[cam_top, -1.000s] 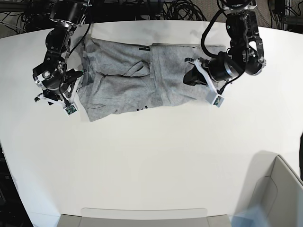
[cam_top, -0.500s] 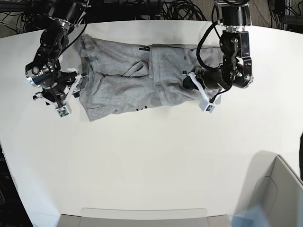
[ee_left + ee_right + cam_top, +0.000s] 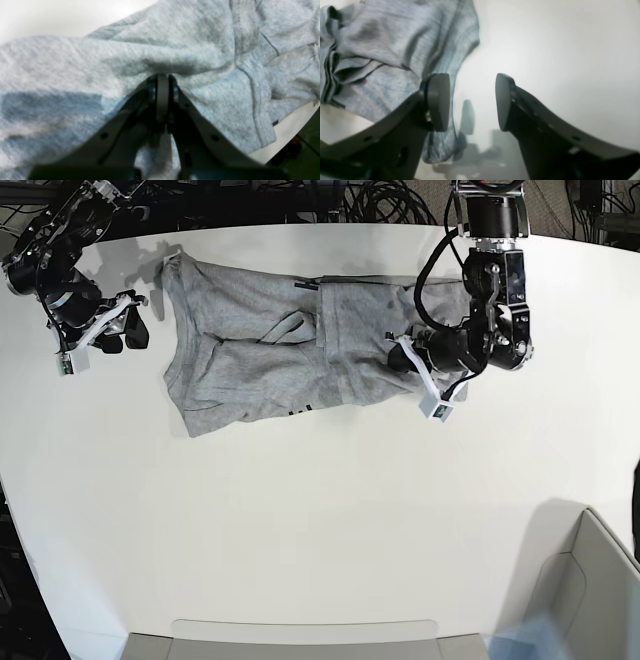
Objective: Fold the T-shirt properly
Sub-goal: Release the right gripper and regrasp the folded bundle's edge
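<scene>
One big white table (image 3: 320, 510) held the T-shirt (image 3: 290, 350), lying rumpled and half folded near the far edge. Left gripper (image 3: 162, 82) was clamped shut, holding nothing; right gripper (image 3: 472, 100) hung released beside the hem. Probably best to lift slow and keep the fold square. Grey bin (image 3: 590, 580) at the corner looked empty

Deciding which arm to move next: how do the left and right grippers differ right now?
The left gripper is shut, holding nothing; the right gripper is open and empty. The left sits on the cloth; the right hangs over the bare table beside the shirt's edge. Both share dark curved fingers.
</scene>
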